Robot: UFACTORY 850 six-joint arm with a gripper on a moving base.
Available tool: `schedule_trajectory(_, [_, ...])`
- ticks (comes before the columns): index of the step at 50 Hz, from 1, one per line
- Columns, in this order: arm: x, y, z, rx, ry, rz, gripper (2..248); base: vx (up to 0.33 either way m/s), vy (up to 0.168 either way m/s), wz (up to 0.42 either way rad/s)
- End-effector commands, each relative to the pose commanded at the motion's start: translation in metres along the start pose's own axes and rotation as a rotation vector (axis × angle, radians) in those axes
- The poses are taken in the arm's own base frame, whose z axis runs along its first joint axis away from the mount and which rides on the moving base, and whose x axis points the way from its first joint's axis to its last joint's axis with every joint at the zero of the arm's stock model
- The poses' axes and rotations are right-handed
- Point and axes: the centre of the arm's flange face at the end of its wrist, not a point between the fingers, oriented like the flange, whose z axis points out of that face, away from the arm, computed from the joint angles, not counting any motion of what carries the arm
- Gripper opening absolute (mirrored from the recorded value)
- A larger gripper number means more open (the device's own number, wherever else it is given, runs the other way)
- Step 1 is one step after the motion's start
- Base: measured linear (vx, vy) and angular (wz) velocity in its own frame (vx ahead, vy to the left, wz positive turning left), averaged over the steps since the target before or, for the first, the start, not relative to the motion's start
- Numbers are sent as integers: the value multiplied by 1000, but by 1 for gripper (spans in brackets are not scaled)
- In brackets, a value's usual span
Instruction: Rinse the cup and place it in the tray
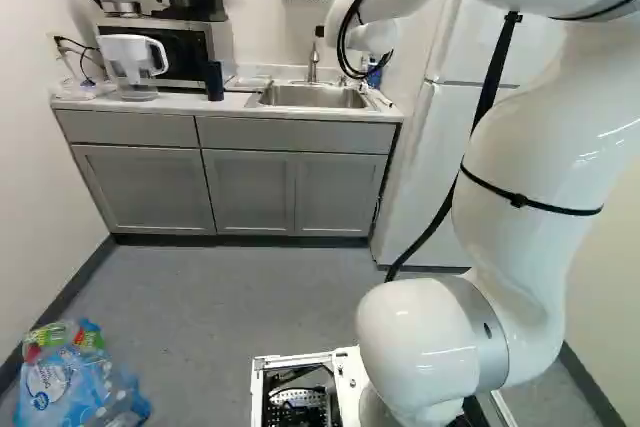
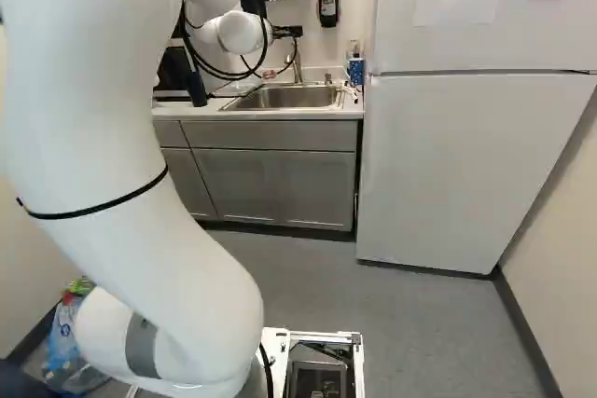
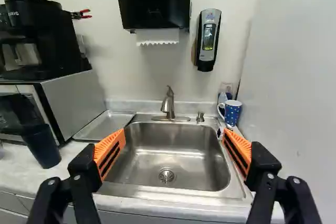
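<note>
In the right base view my gripper (image 2: 287,33) hangs before the wall, above the sink's height. In the wrist view the gripper (image 3: 174,142) is open, its orange pads far apart with nothing held between them. A blue mug with white dots (image 3: 232,113) stands upright in the corner beyond the sink's right rim, close to the fridge; it also shows as a small blue cup (image 2: 356,69) in the right base view. The shallow metal tray (image 3: 105,125) lies flat between microwave and sink. The steel sink (image 3: 157,153) with its faucet (image 3: 168,103) lies ahead of the gripper.
A dark tumbler (image 3: 42,148) stands on the counter by the microwave (image 3: 76,100), under a coffee machine. A white pitcher (image 1: 133,62) is farther left. The fridge (image 2: 448,165) borders the counter's right end. Soap and towel dispensers hang above. Wrapped bottles (image 1: 75,382) lie on the floor.
</note>
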Motion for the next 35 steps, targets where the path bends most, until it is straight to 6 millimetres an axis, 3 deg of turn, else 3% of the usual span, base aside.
schedule_trajectory(25, [0, 0, 0, 0, 0, 0, 247, 0, 0, 0])
schedule_trajectory(35, [0, 0, 0, 0, 0, 0, 247, 17, 22, 125])
